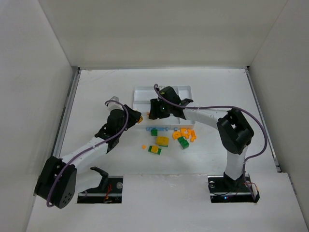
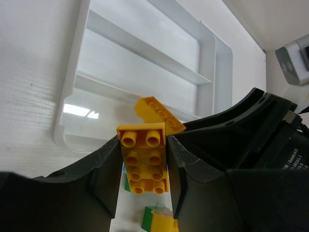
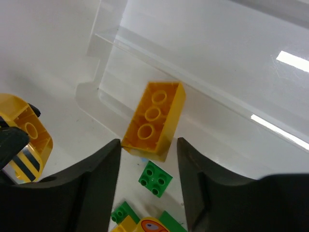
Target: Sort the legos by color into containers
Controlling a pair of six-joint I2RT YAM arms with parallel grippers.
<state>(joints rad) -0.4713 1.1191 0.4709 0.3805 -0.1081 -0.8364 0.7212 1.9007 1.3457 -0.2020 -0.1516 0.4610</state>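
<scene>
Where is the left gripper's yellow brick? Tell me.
Left wrist view: the yellow brick is clamped in the left gripper, just short of the tray's rim, beside a second yellow brick tilted at that rim.

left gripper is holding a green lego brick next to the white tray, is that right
Not quite. The lego brick clamped in the left gripper is yellow, not green, as the left wrist view shows. It is held next to the white tray, as you say.
</scene>
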